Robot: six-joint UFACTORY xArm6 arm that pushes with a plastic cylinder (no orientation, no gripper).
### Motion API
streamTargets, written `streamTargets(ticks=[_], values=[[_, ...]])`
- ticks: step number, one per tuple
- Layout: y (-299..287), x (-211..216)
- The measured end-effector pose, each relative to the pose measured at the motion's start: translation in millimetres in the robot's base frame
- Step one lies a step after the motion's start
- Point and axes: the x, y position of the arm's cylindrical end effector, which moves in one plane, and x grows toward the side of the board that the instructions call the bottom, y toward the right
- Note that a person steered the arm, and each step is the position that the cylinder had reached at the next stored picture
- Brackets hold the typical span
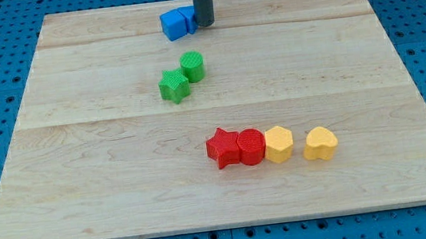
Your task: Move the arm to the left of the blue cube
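Note:
The blue cube (174, 25) sits near the view's top, left of centre, on the wooden board (82, 174). A second blue block (188, 17) touches its right side and is partly hidden by the rod. My tip (205, 24) stands just right of the two blue blocks, touching or almost touching the second one. The rod comes straight down from the view's top edge.
A green star (173, 85) and a green cylinder (192, 65) touch each other at the centre. Lower right, in a row: a red star (223, 148), a red cylinder (251, 146), a yellow hexagon (278, 143), and a yellow heart (320, 143) slightly apart.

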Motion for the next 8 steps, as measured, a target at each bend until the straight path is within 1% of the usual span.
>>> streamTargets(ticks=[1,2,3,5,6,8], values=[[20.8,9.6],[32.1,34.9],[9.6,42.0],[-85.2,42.0],[-99.1,37.0],[-99.1,19.7]])
